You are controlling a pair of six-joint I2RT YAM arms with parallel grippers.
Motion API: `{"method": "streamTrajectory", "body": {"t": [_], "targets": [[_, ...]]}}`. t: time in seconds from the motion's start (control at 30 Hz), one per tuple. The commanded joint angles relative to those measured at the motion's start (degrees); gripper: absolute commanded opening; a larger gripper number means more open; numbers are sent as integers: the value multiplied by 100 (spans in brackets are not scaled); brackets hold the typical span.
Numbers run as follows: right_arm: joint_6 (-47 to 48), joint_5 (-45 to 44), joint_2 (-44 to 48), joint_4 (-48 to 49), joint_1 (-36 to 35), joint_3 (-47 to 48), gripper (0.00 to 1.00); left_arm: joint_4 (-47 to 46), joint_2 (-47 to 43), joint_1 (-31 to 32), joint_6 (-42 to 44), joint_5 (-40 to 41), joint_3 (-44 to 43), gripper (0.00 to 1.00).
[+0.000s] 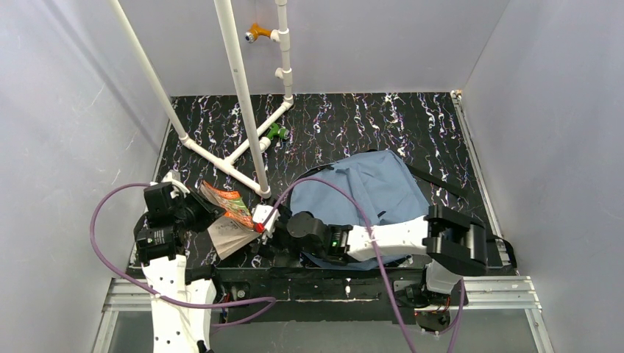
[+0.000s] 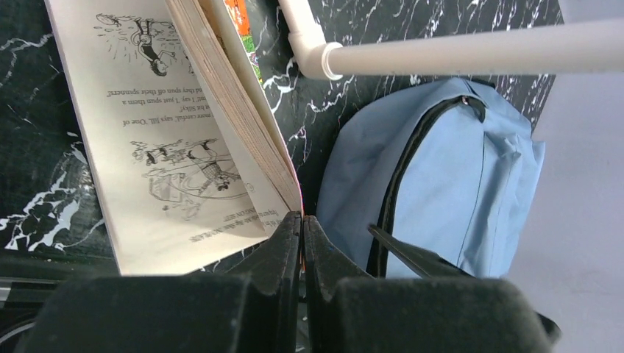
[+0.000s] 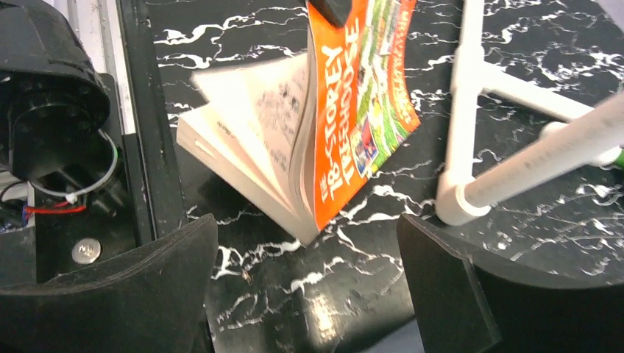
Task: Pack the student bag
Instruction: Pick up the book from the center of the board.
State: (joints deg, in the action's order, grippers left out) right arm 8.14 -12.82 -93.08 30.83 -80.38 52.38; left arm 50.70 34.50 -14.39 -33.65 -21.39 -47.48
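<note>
The one book (image 3: pixel 360 110) here has an orange cover lettered in white. I can read "STOREY TREEHOUSE", with a number in front that I can't make out. Its inner pages carry small line drawings and print that appears upside down from the left wrist, too small to read fully.

The left gripper (image 2: pixel 302 229) has its jaws pressed together on the corner of the cover. The book hangs from that pinch with its pages fanned apart. Whether its lower corner touches the black marbled table (image 1: pixel 412 125) I cannot tell.

The right gripper (image 3: pixel 309 294) is spread as wide as it goes and grips nothing. The book stands just ahead of it between the two fingers' lines, and a white pipe frame (image 3: pixel 471 110) is ahead to its right.

There is one student bag (image 2: pixel 471 169), dusty blue with a black zipper line. It lies flat on the table to the right of the left gripper and just beyond it. From above, the right arm stretches across its near edge.

I count one book, one bag and two grippers.
</note>
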Motion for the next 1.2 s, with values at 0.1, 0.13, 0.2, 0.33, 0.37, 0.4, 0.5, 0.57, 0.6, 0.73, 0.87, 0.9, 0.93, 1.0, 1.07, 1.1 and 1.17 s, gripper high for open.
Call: {"method": "streamTrajectory", "body": {"t": [0.1, 0.13, 0.2, 0.33, 0.37, 0.4, 0.5, 0.57, 0.6, 0.73, 0.87, 0.9, 0.93, 1.0, 1.07, 1.1, 1.17], "targets": [[-94, -248, -776, 826, -48, 879, 98, 116, -50, 65, 152, -542, -126, 0], [-87, -333, -852, 880, -50, 917, 99, 119, -49, 68, 176, -556, -137, 0], [-76, -469, -1042, 798, -48, 1134, 98, 121, -74, 65, 179, -582, -147, 0], [-406, -1052, -1588, 277, -56, 1818, 98, 117, -71, 92, 122, -653, -166, 0], [-507, -1215, -1750, 75, -57, 2005, 98, 112, -61, 99, 122, -656, -184, 0], [-544, -1303, -1894, -77, -63, 2173, 97, 111, -51, 115, 129, -650, -209, 0], [-525, -1542, -2194, -75, -99, 2319, 90, 117, -17, 146, 148, -639, -275, 0], [-503, -1718, -2307, -129, -110, 2377, 79, 115, 3, 156, 155, -628, -296, 0], [-503, -1753, -2314, -151, -111, 2366, 73, 116, 11, 164, 169, -625, -288, 0], [-753, -1686, -2101, -148, -110, 2106, 35, 111, 42, 164, 291, -628, -315, 16], [-1239, -1093, -1763, -717, -110, 2015, 13, -89, 153, 164, 624, -922, -367, 52], [-1440, -947, -1673, -950, -110, 2064, 8, -186, 203, 165, 699, -1026, -371, 58], [-1657, -817, -1595, -1174, -107, 2125, 2, -226, 284, 164, 750, -1063, -398, 63], [-1924, -565, -1418, -1512, -110, 2212, 1, -235, 450, 157, 819, -1116, -534, 71], [-2066, -567, -1133, -1702, -110, 2201, 1, -210, 545, 161, 819, -1036, -754, 73], [-2089, -620, -963, -1759, -110, 2173, 1, -207, 530, 160, 815, -967, -848, 73], [-2080, -875, -492, -1891, -101, 2117, 1, -230, 457, 164, 829, -775, -1067, 74]]}}
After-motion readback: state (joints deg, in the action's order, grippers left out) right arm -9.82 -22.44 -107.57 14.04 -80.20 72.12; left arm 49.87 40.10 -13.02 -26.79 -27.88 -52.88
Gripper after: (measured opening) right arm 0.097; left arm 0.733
